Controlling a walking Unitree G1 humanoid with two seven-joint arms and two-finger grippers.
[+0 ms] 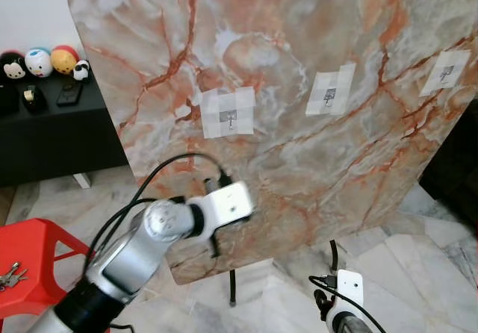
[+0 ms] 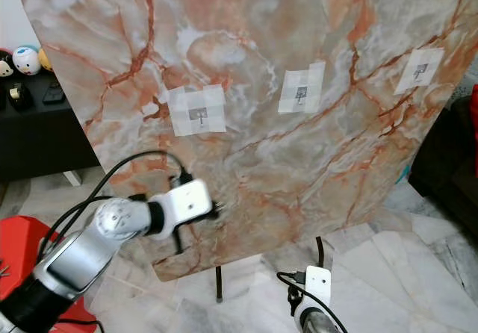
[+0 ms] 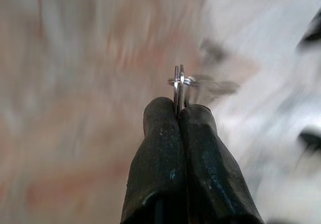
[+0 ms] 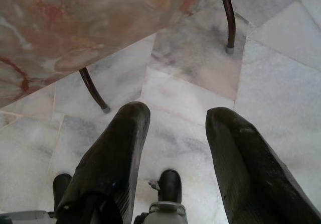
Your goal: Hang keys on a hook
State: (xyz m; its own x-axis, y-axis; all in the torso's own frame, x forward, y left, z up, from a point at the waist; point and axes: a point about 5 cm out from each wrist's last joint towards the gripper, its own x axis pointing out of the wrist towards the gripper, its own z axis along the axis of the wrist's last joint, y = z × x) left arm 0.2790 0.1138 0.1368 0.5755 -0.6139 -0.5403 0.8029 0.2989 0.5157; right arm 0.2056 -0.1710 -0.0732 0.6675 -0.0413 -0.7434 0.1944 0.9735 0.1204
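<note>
Left gripper (image 3: pixel 178 112) is pressed tight on the keys (image 3: pixel 179 83), pinching the ring low in front of the marble board (image 1: pixel 314 72). To do it well, I'd lift toward the nearest hook (image 1: pixel 228 116) and slip the ring over its tip. Three hooks, each taped on. Right gripper (image 4: pixel 175 128) hangs spread above the floor (image 4: pixel 281 48). More keys (image 1: pixel 10 275) lie on the red stool (image 1: pixel 37 243).
</note>
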